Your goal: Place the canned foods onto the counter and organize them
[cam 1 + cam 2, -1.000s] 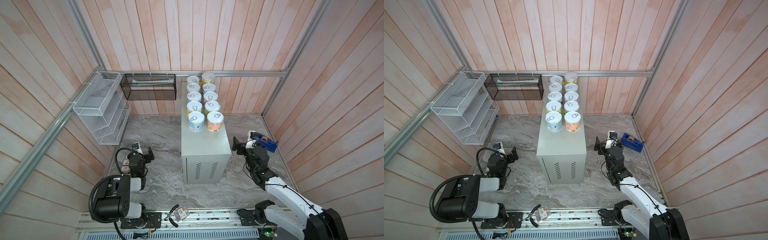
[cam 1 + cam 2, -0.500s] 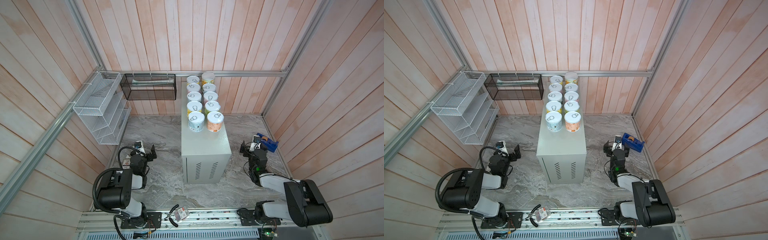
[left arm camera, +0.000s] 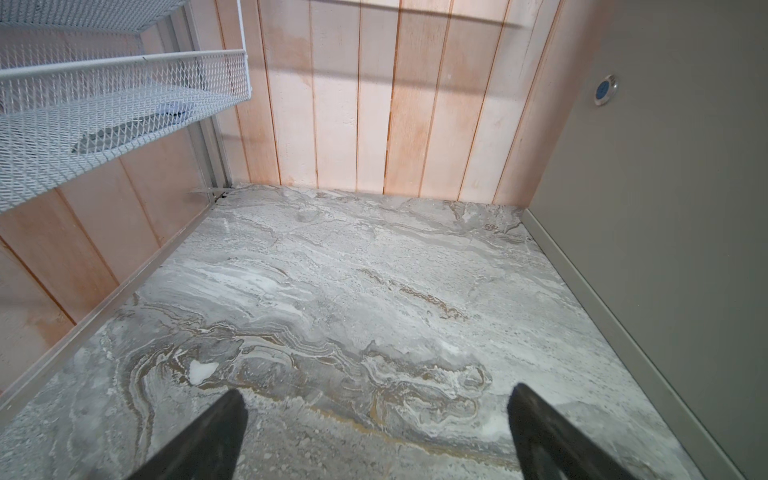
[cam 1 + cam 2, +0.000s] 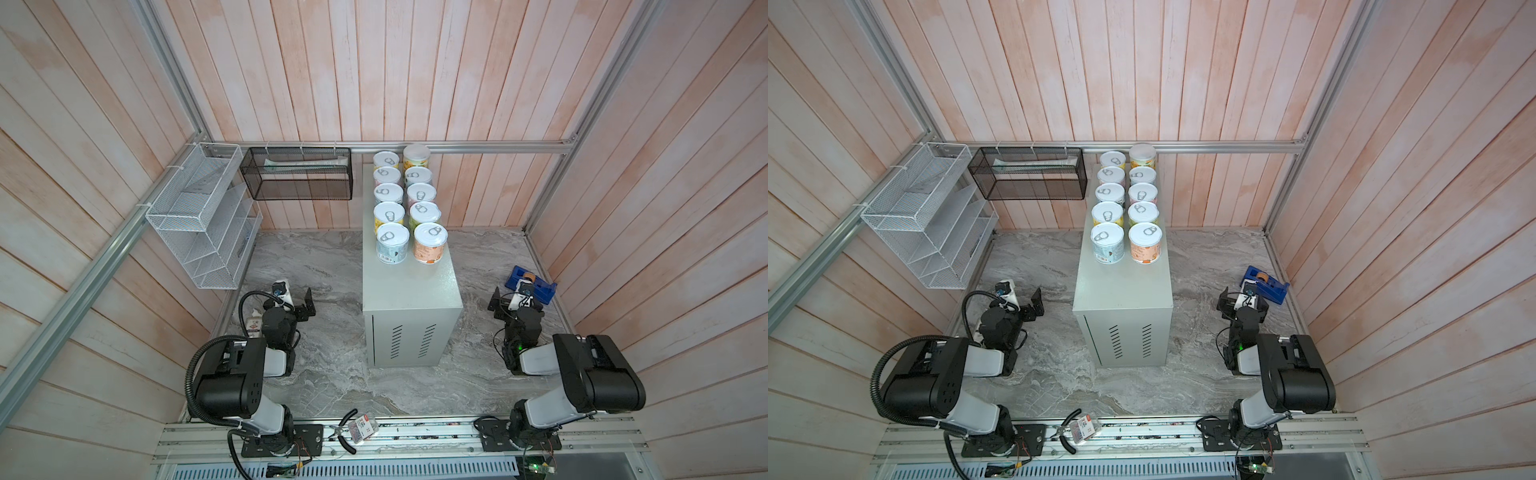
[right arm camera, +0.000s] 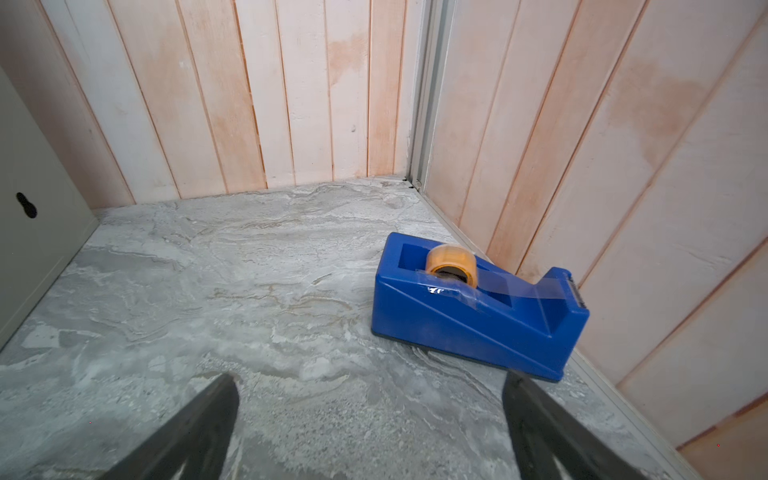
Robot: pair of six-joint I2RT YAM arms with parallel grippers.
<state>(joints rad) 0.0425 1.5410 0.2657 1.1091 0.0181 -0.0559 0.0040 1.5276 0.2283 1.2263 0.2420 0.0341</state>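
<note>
My left gripper [image 3: 376, 392] is spread wide with nothing between its fingers, low over the grey marble surface [image 3: 353, 291]. My right gripper [image 5: 368, 376] is spread just as wide and is also empty. It sits low over the same marble, with a blue tape dispenser [image 5: 478, 316] just ahead of one finger, sitting close against the wooden wall [image 5: 623, 166].

Both top views show my two arms folded back, one on either side of the counter [image 4: 409, 291]. The counter stands between them in the middle of the marble, its slotted vents facing my bases.

All ten canned foods [image 4: 390, 243] stand upright on the counter's flat top. They form two close rows of five running from the back wall toward me (lids up, pull tabs showing on most). They fill the rear part of the top, and the front part is bare. In the nearest pair, the pale-blue tin [image 4: 1108, 243] is on the left and the orange tin [image 4: 1145, 243] on the right.

A white wire rack [image 4: 199, 216] hangs on the left wall. A black mesh basket [image 4: 299, 174] hangs on the back wall, just left of the tins.
</note>
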